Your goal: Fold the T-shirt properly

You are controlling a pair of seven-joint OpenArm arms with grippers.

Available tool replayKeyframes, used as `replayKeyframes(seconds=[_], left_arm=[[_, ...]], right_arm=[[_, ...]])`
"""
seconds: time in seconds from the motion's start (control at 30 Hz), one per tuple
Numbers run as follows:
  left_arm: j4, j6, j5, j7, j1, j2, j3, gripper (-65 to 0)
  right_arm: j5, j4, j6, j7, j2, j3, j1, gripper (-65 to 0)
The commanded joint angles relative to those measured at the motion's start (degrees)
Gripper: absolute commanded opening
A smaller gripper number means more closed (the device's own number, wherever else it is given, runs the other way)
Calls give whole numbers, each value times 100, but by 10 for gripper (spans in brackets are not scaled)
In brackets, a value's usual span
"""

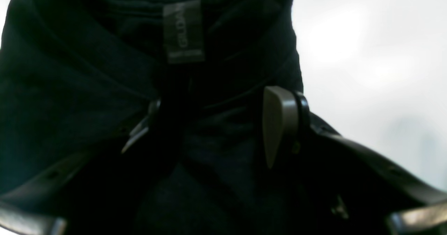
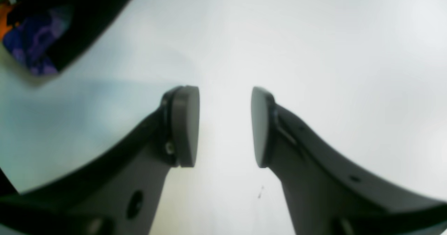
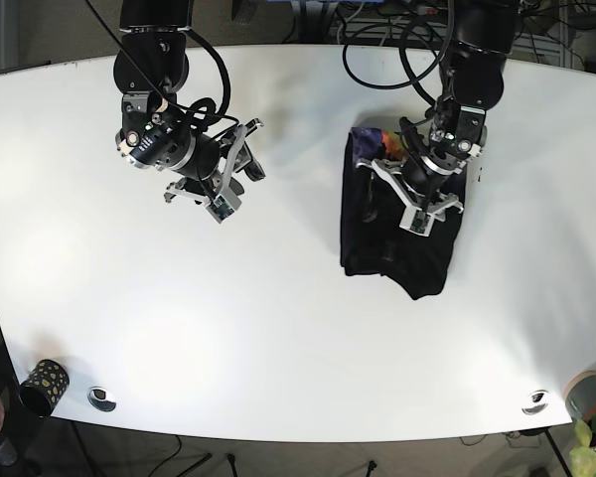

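Collar fold of black T-shirt (image 3: 397, 234) apparently pinched by left gripper (image 1: 213, 130); move toward three o'clock, right gripper (image 2: 225, 126) gaping idle.

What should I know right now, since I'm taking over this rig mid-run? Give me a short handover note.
Left gripper: down on the black T-shirt, cloth bunched between its fingers; whether it is clamped is unclear.
Right gripper: open, empty, above bare white table, apart from the shirt.
Shirt: a partly folded, uneven bundle on the left arm's side, neck label visible in the left wrist view.
Left: move the shirt to the table edge on the left arm's side.
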Motion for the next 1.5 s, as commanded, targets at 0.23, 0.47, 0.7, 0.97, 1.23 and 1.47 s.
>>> replayKeyframes(seconds=[0.23, 0.47, 0.7, 0.97, 1.23, 1.47], left_arm=[[-805, -305, 344, 915, -5, -1239, -1055, -318], [-2150, -1210, 370, 616, -453, -2074, -2189, -318], [-3354, -1641, 344, -78, -717, -2927, -2295, -317], [-3486, -1966, 335, -193, -717, -3481, -2312, -314], [-3310, -2213, 326, -193, -840, -3841, -2594, -314], [-2335, -2441, 326, -166, -893, -3727, -2603, -315]], right_arm=[[77, 310, 8, 124, 160, 24, 83, -426], [77, 635, 8, 124, 160, 24, 57, -426], [77, 829, 8, 116, 160, 24, 39, -426], [77, 829, 8, 116, 300, 6, 48, -426], [24, 908, 8, 133, 318, 24, 57, -426], [15, 899, 8, 168, 327, 24, 127, -426]])
